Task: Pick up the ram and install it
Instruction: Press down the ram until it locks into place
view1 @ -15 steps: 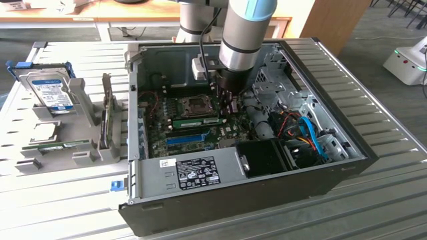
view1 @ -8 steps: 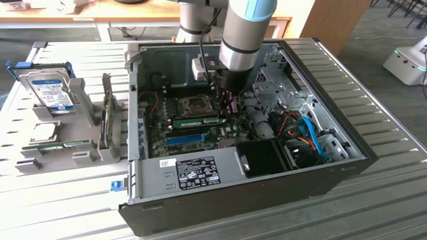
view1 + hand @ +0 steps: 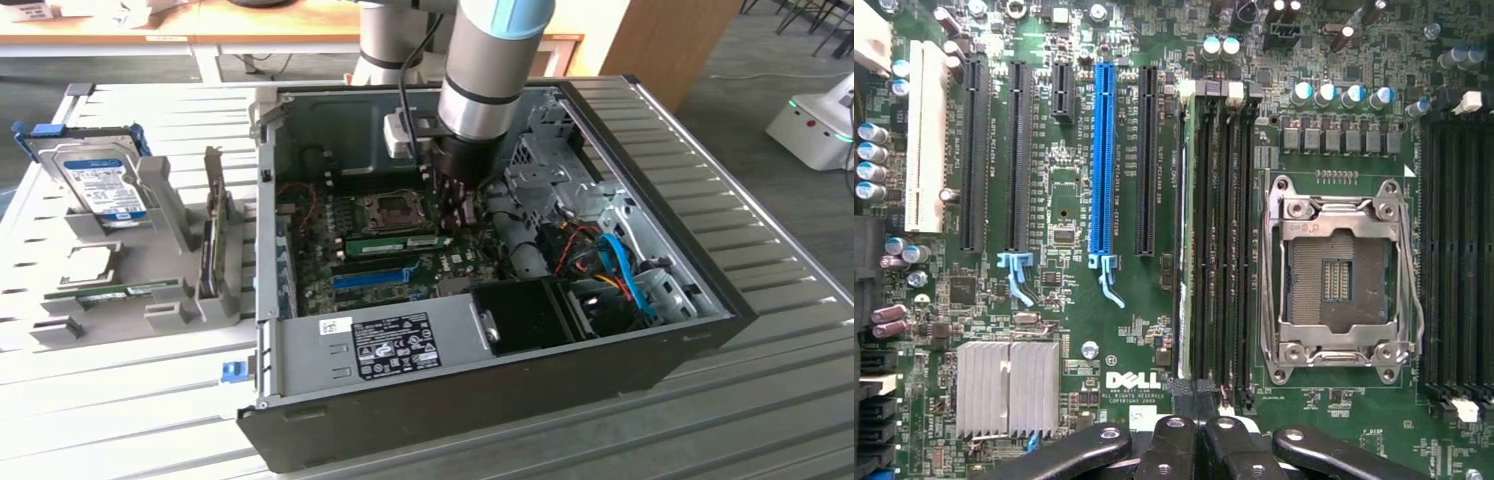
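One green ram stick (image 3: 395,243) stands seated in a memory slot of the motherboard inside the open computer case. In the wrist view this ram stick (image 3: 1181,230) shows edge-on as a thin pale line in the slot row next to the CPU socket (image 3: 1341,272). My gripper (image 3: 459,212) hangs inside the case just above the board, near the socket and a little behind the seated stick. The gripper (image 3: 1199,445) is shut, its black fingertips (image 3: 1172,442) pressed together with nothing visible between them. Another green ram stick (image 3: 127,291) lies on the grey holder (image 3: 200,300) outside the case.
The case walls (image 3: 667,330) surround the arm closely. A blue slot strip (image 3: 1101,160) and black slots run beside the memory slots. A hard drive (image 3: 100,185) stands in the holder at the exterior view's left. Blue cables (image 3: 621,270) and a black shroud (image 3: 534,315) fill the case's near corner.
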`<state>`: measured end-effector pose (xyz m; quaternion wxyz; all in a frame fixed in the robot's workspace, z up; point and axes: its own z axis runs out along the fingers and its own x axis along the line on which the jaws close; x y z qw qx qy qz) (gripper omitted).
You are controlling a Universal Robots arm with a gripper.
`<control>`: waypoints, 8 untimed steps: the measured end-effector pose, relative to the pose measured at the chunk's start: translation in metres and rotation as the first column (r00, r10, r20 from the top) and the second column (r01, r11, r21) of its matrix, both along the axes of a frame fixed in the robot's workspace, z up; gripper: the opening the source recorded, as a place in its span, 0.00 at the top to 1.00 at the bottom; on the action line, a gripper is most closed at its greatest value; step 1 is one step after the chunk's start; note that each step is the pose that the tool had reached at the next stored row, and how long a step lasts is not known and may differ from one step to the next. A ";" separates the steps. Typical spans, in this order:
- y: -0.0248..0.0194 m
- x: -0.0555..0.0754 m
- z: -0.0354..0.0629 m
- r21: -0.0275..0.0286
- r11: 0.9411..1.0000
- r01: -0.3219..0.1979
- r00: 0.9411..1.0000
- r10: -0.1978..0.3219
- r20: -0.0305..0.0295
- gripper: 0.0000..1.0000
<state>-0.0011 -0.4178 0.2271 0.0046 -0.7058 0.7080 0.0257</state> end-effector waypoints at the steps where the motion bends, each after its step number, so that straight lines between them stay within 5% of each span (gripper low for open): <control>1: 0.0000 0.000 0.0013 0.000 1.000 0.000 1.000 0.000 -0.001 0.89; 8: 0.0000 0.000 0.0074 0.000 1.000 0.000 1.000 0.000 -0.004 0.89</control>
